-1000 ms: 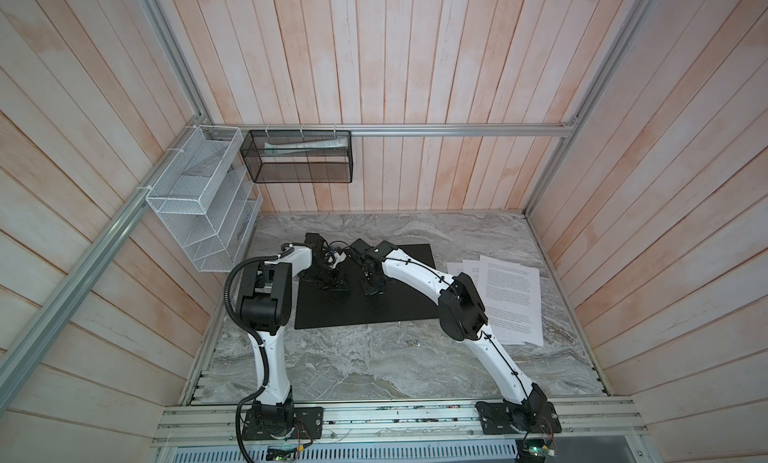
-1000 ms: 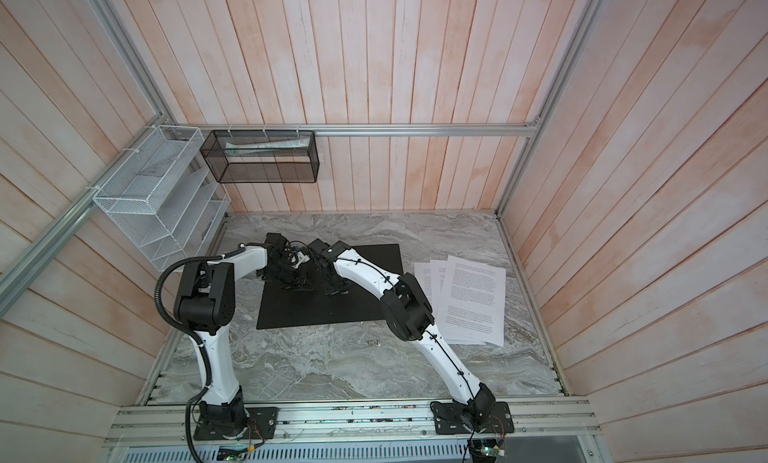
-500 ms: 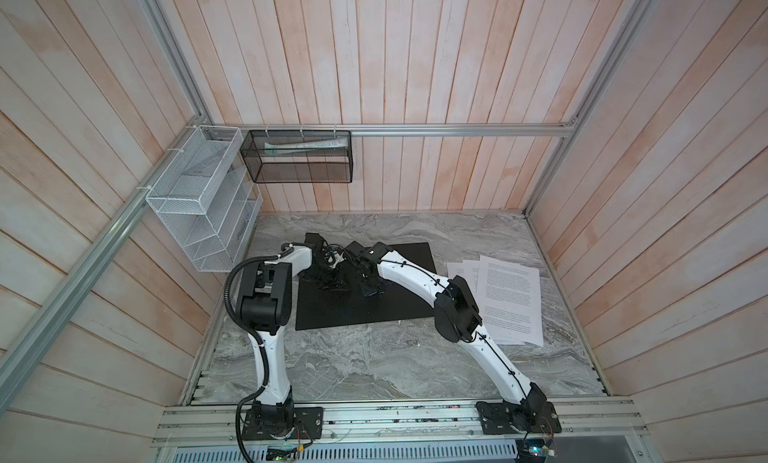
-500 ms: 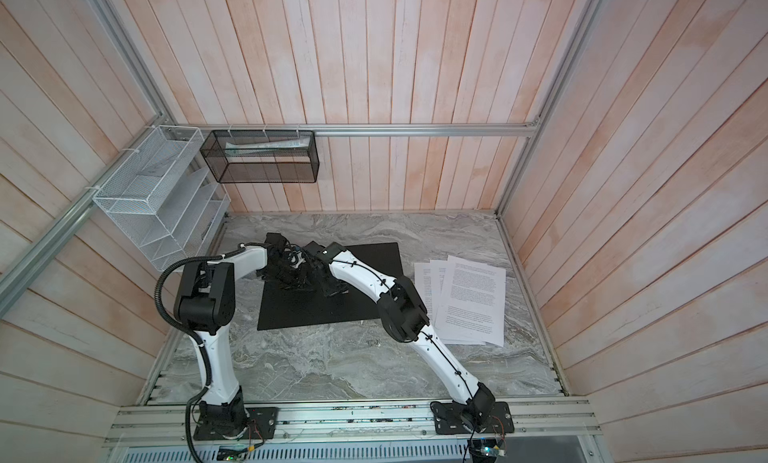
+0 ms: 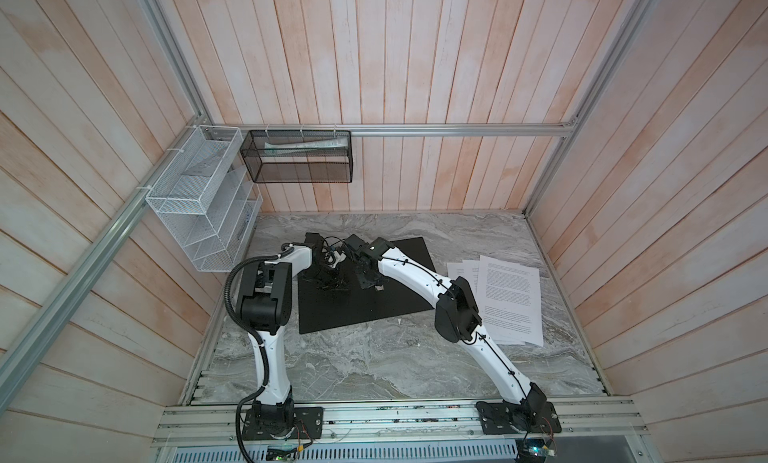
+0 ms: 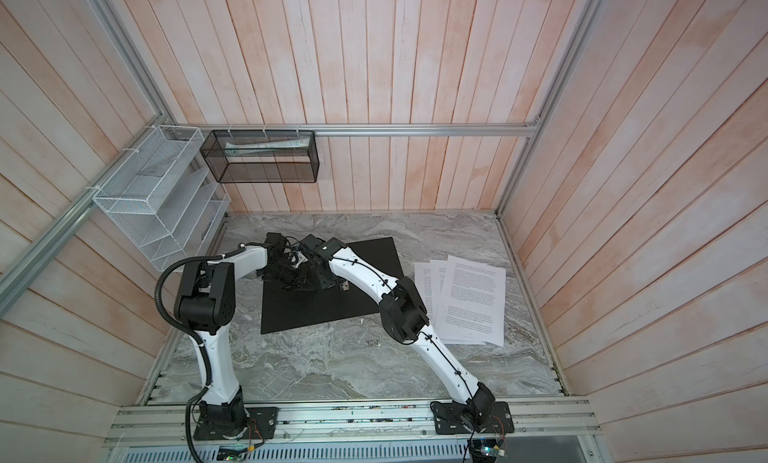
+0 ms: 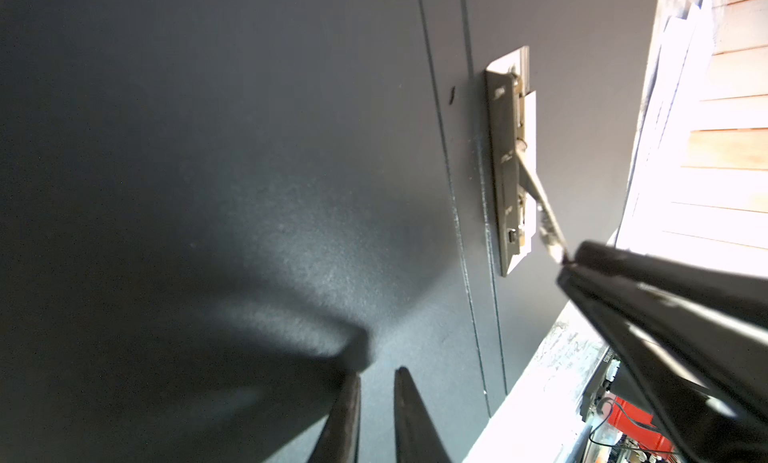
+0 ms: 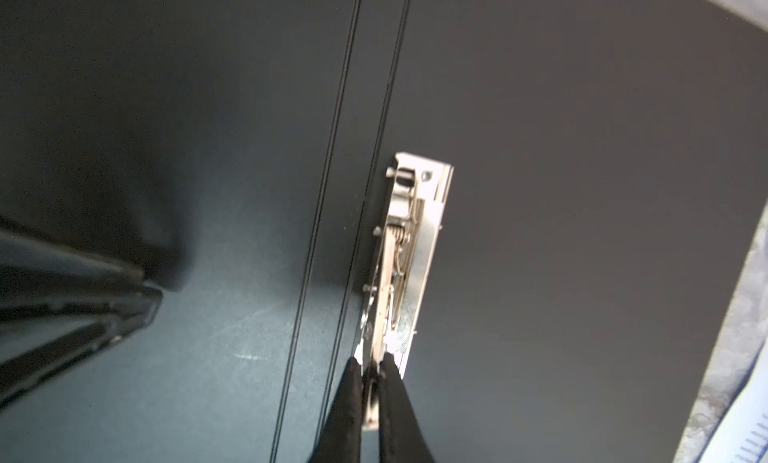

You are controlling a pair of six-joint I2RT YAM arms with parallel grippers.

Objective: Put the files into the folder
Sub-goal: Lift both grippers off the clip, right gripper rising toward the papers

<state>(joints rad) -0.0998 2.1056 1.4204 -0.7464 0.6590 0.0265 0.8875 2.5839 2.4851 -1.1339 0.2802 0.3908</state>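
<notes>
- Folder (image 5: 353, 311) lies open and flat on the table (image 5: 374, 369), black inside facing up, in both top views.
- Clip (image 8: 415, 249), bare metal, is fixed to the folder's inside just beside its two spine creases (image 8: 332, 190). Its lever (image 7: 536, 195) stands tilted up off the base.
- Right gripper (image 8: 371, 367) is clamped on the lever's free end, one fingertip on each side of it. Its arm crosses the folder's right edge.
- Left gripper (image 7: 377, 373) is all but closed, with a thin gap and nothing between its fingers. The tips are down at the folder's black face, across the creases from the clip, and meet their own shadow. I cannot tell whether they press on it.
- Files (image 5: 509, 298), several white printed sheets, lie fanned and overlapping on the table to the right of the folder, near it but apart. The right arm's elbow hides part of them.
- Organizer (image 5: 199, 207), white wire, hangs on the wall to the left of and behind the folder.
- Basket (image 5: 301, 161), black mesh, hangs on the wall behind the folder, with something pale inside.
</notes>
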